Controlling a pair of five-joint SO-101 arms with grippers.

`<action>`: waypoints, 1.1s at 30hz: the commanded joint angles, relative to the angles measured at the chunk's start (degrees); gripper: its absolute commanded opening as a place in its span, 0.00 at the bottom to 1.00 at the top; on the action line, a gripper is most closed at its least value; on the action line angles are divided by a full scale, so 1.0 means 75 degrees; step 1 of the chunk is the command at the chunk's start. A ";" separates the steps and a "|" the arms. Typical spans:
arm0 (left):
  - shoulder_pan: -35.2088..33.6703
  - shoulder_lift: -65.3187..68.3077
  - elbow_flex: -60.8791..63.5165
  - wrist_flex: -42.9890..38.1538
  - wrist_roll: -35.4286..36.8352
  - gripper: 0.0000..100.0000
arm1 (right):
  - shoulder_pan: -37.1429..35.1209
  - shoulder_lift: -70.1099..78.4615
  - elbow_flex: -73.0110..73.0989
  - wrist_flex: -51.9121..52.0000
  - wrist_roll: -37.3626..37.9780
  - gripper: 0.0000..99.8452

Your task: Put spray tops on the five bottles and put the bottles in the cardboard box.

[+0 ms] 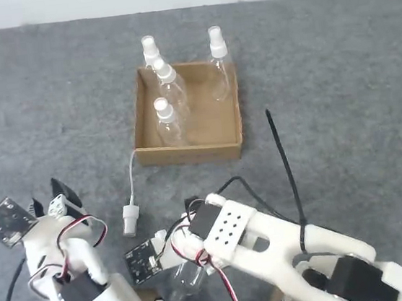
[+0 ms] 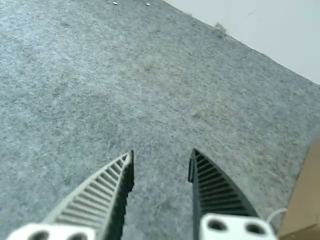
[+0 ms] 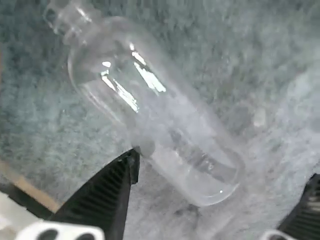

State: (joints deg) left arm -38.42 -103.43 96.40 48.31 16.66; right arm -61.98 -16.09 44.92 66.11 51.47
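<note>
Right claw [image 3: 222,169], spread wide, straddles your capless bottle [image 3: 160,115], lying on its side on the counter [image 1: 337,69] at lower centre of the high view; its long axis slants across the gap, so square up before you close.

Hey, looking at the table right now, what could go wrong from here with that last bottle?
The uncapped bottle lies on its side inside the open right claw. Round and smooth, it may roll or slip out as the claw closes. The loose spray top trails a thin tube that could bend or miss the neck. Standing bottles crowd the cardboard box and might be knocked over.
</note>
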 commanded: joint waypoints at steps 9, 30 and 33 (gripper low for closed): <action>0.0023 -0.0129 -0.0088 -0.0258 0.0059 0.17 | -0.0088 0.0604 -0.0070 -0.0311 0.0281 0.36; 0.0035 -0.0129 -0.0029 -0.0258 0.0047 0.17 | 0.0920 0.0557 -0.0504 0.0908 0.0621 0.12; 0.0035 -0.0129 -0.0029 -0.0258 0.0047 0.17 | 0.1495 0.0557 -0.0785 0.1377 0.0621 0.12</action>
State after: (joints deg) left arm -38.42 -103.43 96.75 48.31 16.66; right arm -56.44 -10.64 44.22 71.82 55.60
